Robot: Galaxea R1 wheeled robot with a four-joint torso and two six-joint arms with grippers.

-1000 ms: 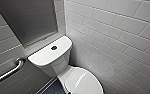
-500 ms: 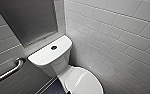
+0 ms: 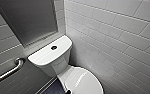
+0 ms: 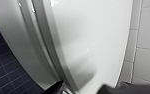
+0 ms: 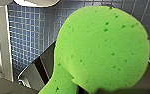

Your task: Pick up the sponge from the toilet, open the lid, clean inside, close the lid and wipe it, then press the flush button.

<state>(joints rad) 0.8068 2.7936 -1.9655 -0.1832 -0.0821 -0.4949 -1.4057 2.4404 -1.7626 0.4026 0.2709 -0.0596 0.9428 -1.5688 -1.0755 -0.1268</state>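
Right gripper [image 5: 83,90] pinches the sponge [image 5: 101,47] at its narrow waist above blue floor tiles [image 5: 33,37]; it is bright green and pitted, one rounded lobe looming. Head view shows instead grab bar [image 3: 6,72], flush button [image 3: 54,47] on the toilet [image 3: 58,62], then the closed lid [image 3: 83,80], glossy white.

One toilet [image 3: 62,66] with one lid [image 3: 84,82], one tank top [image 3: 44,53], one flush button [image 3: 54,47]. One green sponge [image 5: 101,47]. One metal grab bar [image 3: 8,72]. One grey wall panel [image 3: 28,20].
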